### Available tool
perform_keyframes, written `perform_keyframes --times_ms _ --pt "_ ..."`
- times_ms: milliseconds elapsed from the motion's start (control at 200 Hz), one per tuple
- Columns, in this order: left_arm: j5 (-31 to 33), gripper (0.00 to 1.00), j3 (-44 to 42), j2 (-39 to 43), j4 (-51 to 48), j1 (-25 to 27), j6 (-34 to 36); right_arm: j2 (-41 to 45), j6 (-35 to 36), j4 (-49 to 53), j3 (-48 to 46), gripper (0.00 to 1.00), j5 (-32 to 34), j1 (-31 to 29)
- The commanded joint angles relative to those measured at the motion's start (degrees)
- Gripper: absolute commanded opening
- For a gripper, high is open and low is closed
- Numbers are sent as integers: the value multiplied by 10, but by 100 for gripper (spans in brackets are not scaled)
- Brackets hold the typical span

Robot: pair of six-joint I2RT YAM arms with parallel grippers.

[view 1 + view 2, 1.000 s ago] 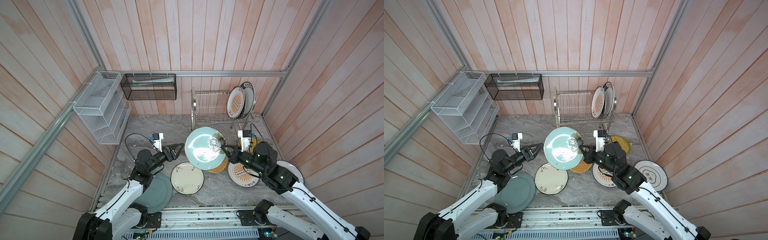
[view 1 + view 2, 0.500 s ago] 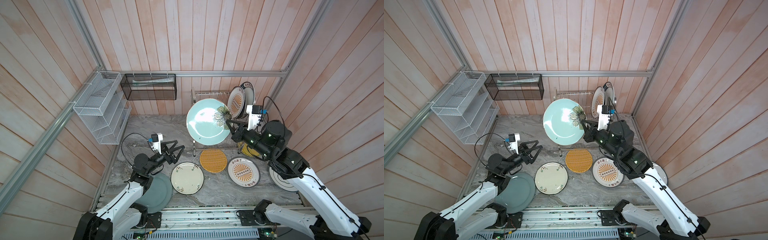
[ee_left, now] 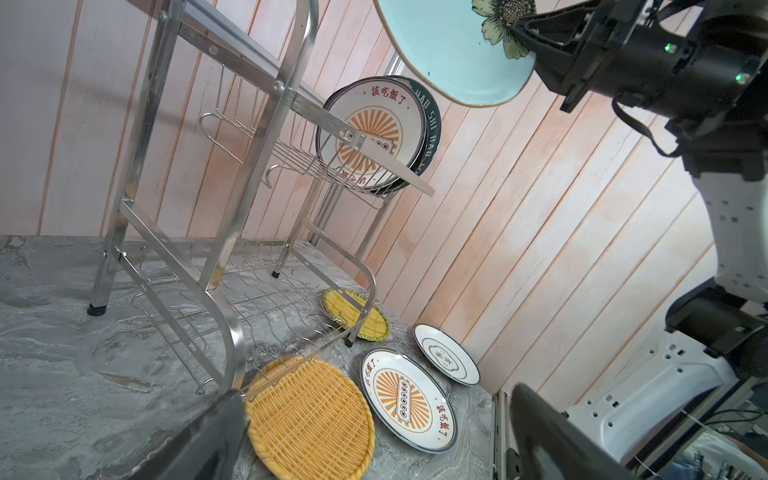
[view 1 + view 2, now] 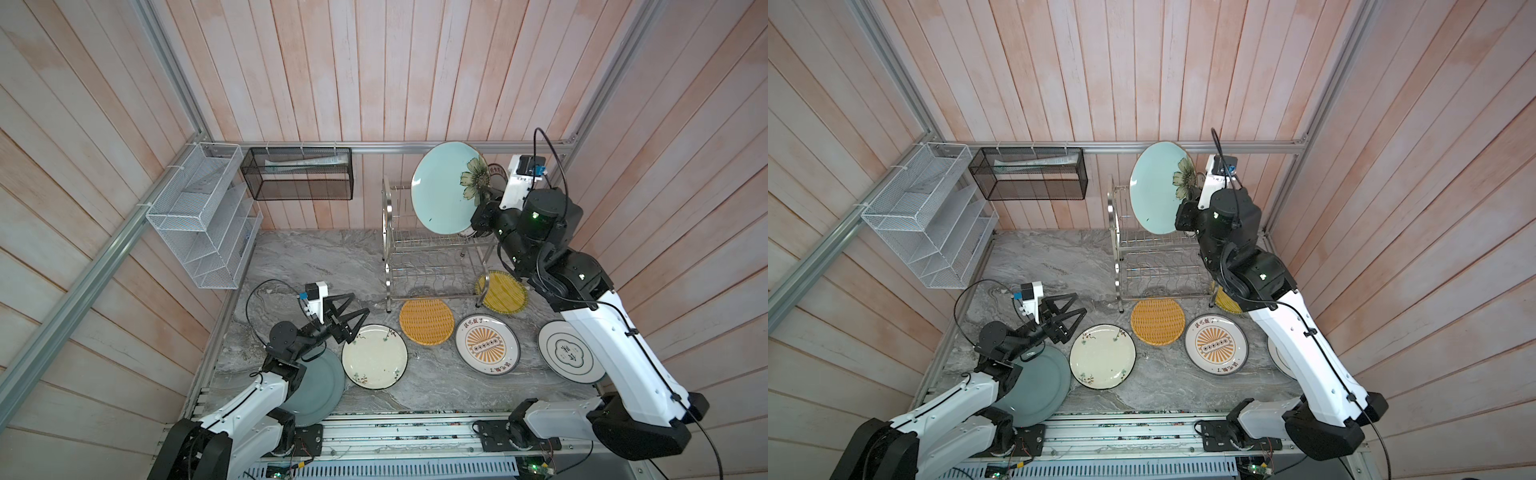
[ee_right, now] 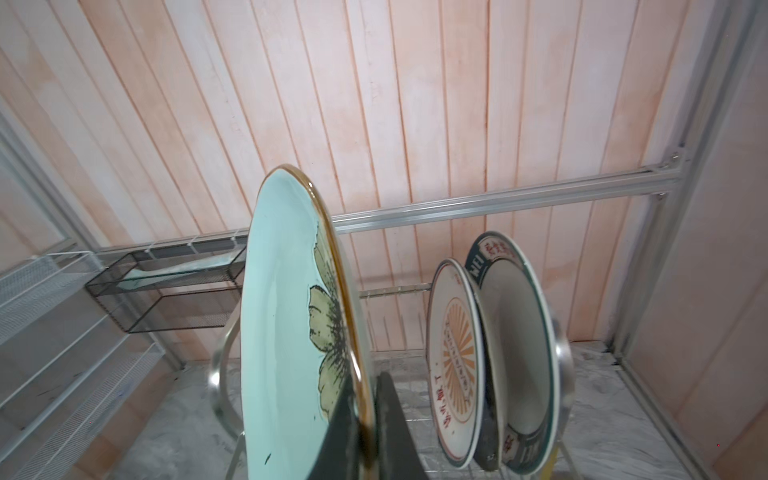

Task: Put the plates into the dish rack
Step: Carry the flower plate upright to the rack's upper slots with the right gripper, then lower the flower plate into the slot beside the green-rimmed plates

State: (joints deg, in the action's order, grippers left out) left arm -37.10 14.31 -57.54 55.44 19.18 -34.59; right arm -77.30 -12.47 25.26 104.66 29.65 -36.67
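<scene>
Right pincer (image 5: 368, 397): clamped tight on the rim of the teal plate (image 4: 440, 191), gripping at the painted flower. One finger lies on the face, the other on the back.

Teal plate: on edge, near upright, held in the air over the top tier of the rack (image 4: 428, 253). It is roughly parallel to the racked plates and apart from them, on the side toward the rack's empty slots. In the left wrist view, its lower rim shows bare wall behind it.

Rack: stands at the back of the counter (image 4: 316, 257), toward the right. Its top tier holds three plates upright at the right end, a racked sunburst (image 5: 455, 361), another plate close behind it and a dark-rimmed plate (image 5: 519, 332) behind that. They overlap closely. The lower tier shows no plates.

Left pincer (image 4: 360, 303): spread wide, holding nothing. It hovers low over the counter, just beside the far-left rim of the cream plate (image 4: 375, 356).

Flat on the counter:
- The grey plate (image 4: 320, 390) is at front left, partly under the left arm.
- The cream plate is just right of it.
- The woven plate (image 4: 427, 322) is in front of the rack, its far edge at the rack's foot.
- The yellow plate (image 4: 500, 293) is at the rack's right front leg.
- The sunburst plate (image 4: 487, 344) is right of the woven one.
- The ringed plate (image 4: 569, 353) is far right, partly hidden by the right arm.
</scene>
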Motion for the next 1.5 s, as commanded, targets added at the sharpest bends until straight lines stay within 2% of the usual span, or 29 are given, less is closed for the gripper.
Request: perform_keyframes --times_ms 0,105,245,565,1490 --pt "-9 100 -9 14 16 1 23 -24 42 -31 60 0 78 15" --pt "-9 100 -9 25 10 2 26 -54 68 -34 84 0 103 24" --pt "-16 100 -9 25 10 4 27 -91 73 -20 115 0 93 54" --pt "-17 100 -9 26 6 5 28 -155 140 -26 153 0 132 82" --pt "-11 100 -4 17 -6 8 29 -196 186 -32 142 0 135 77"
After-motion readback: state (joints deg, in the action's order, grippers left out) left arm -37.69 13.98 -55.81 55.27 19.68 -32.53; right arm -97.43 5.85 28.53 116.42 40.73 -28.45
